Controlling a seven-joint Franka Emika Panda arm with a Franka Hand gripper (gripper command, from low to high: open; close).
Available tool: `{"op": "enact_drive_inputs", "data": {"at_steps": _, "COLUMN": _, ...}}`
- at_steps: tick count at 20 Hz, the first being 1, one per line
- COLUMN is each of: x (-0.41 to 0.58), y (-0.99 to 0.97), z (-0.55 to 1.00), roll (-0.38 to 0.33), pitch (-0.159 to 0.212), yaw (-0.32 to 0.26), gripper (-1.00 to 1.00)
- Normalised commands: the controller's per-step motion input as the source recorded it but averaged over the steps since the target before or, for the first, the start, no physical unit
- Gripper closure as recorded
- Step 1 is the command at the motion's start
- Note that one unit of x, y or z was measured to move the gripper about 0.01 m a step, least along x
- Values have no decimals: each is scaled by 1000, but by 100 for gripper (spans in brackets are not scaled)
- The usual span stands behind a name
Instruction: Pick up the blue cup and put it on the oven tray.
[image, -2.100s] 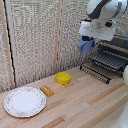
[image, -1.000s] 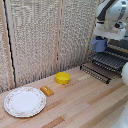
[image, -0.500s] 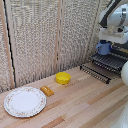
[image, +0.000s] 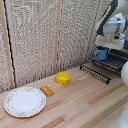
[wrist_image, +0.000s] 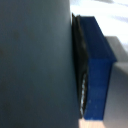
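Observation:
The blue cup (image: 101, 54) hangs upright just over the back part of the oven tray, a dark wire rack at the exterior view's right. My gripper (image: 103, 48) comes down onto the cup from above and is shut on it. I cannot tell whether the cup's base touches the bars. In the wrist view the cup's dull blue wall (wrist_image: 35, 60) fills most of the picture, with a bright blue finger (wrist_image: 97, 70) pressed against it.
A yellow bowl (image: 63, 78) sits on the wooden table near the slatted back wall. Beside it lies a small orange block (image: 47, 90), and a floral-rimmed white plate (image: 25, 101) rests at the exterior view's left. The oven stands behind the tray.
My gripper has carried the cup toward the exterior view's right and then lowered it slightly over the tray. Bowl, block and plate have not moved.

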Motion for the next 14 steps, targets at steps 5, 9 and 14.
{"op": "enact_drive_inputs", "data": {"at_steps": 5, "x": 57, "y": -104, "z": 275, "roll": -20, "pitch": 122, "yaw": -147, "gripper": -100}}
{"op": "enact_drive_inputs", "data": {"at_steps": 9, "x": 15, "y": -115, "z": 559, "roll": -35, "pitch": 40, "yaw": -63, "gripper": -100}}
{"op": "enact_drive_inputs", "data": {"at_steps": 14, "x": 58, "y": -140, "z": 546, "roll": 1, "pitch": 15, "yaw": -35, "gripper": -100}}
